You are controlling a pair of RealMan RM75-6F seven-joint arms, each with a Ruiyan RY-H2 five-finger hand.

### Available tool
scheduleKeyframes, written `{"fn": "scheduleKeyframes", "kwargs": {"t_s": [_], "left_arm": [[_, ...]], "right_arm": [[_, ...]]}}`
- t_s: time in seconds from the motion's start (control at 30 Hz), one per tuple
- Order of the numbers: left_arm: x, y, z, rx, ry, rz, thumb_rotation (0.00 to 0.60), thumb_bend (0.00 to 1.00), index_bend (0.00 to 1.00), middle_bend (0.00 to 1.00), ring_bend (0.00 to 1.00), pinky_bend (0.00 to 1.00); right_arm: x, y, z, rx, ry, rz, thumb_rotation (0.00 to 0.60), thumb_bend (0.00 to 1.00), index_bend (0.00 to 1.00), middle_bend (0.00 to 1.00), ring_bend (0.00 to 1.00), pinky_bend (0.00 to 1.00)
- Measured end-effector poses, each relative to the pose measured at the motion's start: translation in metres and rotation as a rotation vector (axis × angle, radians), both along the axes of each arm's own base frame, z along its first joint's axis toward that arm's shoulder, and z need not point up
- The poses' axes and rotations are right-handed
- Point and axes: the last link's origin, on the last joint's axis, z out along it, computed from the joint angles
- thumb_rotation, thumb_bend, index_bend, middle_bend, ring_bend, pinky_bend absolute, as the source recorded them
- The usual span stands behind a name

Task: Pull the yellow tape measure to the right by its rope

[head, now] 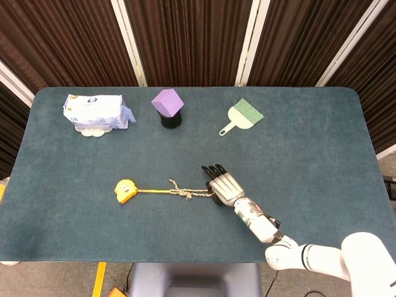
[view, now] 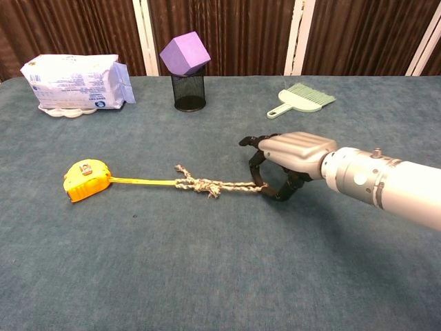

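The yellow tape measure [head: 125, 190] [view: 85, 179] lies on the left part of the table, its yellow strap stretched out to the right. A knotted beige rope [head: 188, 193] [view: 210, 185] runs on from the strap to my right hand [head: 222, 187] [view: 286, 162]. That hand's dark fingers curl down and pinch the rope's right end, palm toward the table. The rope looks stretched nearly straight. My left hand shows in neither view.
A white wipes pack [head: 96, 112] [view: 74, 83] sits at the back left. A purple cube [head: 167, 101] rests on a black mesh cup [view: 189, 92] at the back middle. A green hand brush [head: 241, 116] [view: 302, 98] lies at the back right.
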Motion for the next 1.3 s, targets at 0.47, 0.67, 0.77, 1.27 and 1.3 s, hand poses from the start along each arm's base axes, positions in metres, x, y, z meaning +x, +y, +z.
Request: {"fn": "scheduleKeyframes", "kwargs": {"t_s": [0.47, 0.67, 0.77, 1.27, 1.3], "left_arm": [[0.0, -0.001, 0.0, 0.001, -0.001, 0.0, 0.6, 0.46, 0.04, 0.0, 0.0, 0.15], [0.0, 0.0, 0.0, -0.002, 0.001, 0.003, 0.6, 0.46, 0.04, 0.0, 0.0, 0.15], [0.0, 0.001, -0.001, -0.003, 0.003, 0.001, 0.6, 0.46, 0.04, 0.0, 0.0, 0.15], [0.001, 0.002, -0.004, -0.01, 0.016, 0.006, 0.6, 0.46, 0.04, 0.0, 0.0, 0.15], [0.001, 0.002, -0.004, -0.01, 0.017, 0.006, 0.6, 0.46, 0.04, 0.0, 0.0, 0.15]], "right_arm": [[-0.02, -0.006, 0.023, -0.059, 0.031, -0.015, 0.6, 0.61, 0.74, 0.09, 0.09, 0.0], [-0.038, -0.01, 0.039, -0.096, 0.069, -0.04, 0.6, 0.61, 0.74, 0.09, 0.09, 0.0], [-0.051, -0.012, 0.05, -0.119, 0.086, -0.062, 0.6, 0.61, 0.74, 0.09, 0.09, 0.0], [-0.116, -0.005, 0.119, -0.238, 0.138, -0.173, 0.6, 0.61, 0.75, 0.09, 0.09, 0.0], [-0.122, -0.003, 0.124, -0.246, 0.145, -0.184, 0.6, 0.61, 0.75, 0.09, 0.09, 0.0]]}}
